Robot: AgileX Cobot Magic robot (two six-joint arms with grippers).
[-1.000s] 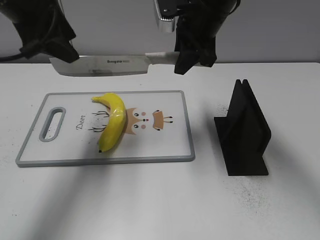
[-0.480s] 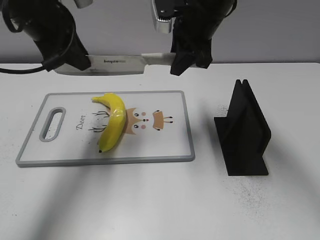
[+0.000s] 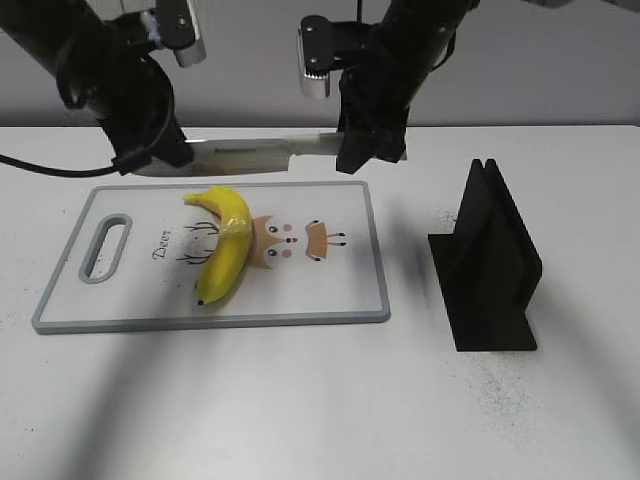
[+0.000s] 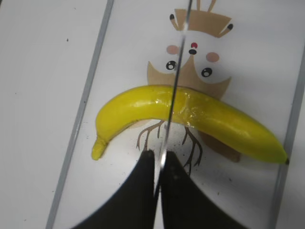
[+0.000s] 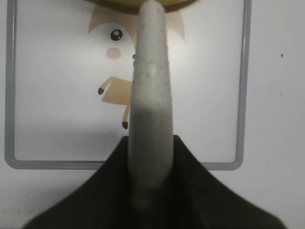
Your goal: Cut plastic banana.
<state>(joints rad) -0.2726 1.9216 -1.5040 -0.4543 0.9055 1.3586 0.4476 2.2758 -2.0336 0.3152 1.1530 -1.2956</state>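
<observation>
The plastic banana (image 3: 228, 245) lies on a white cutting board (image 3: 335, 285) with a deer drawing, its dark tip toward the front. A large knife (image 3: 250, 155) hangs level over the board's back edge, held at both ends. My left gripper (image 3: 180, 155) is shut on the blade's tip end. My right gripper (image 3: 355, 150) is shut on the pale handle (image 5: 150, 86). In the left wrist view the blade edge (image 4: 177, 71) runs across the banana's (image 4: 138, 107) middle, between the jaws (image 4: 159, 160). In the right wrist view the jaws (image 5: 150, 143) clasp the handle above the board (image 5: 205, 95).
A black knife stand (image 3: 490, 265) stands upright on the white table to the right of the board. The board has a grey rim and a handle slot (image 3: 105, 248) at its left end.
The knife has come down and nearer to the board's back edge. My left gripper has moved right and down along the blade; my right gripper has lowered with the handle.
</observation>
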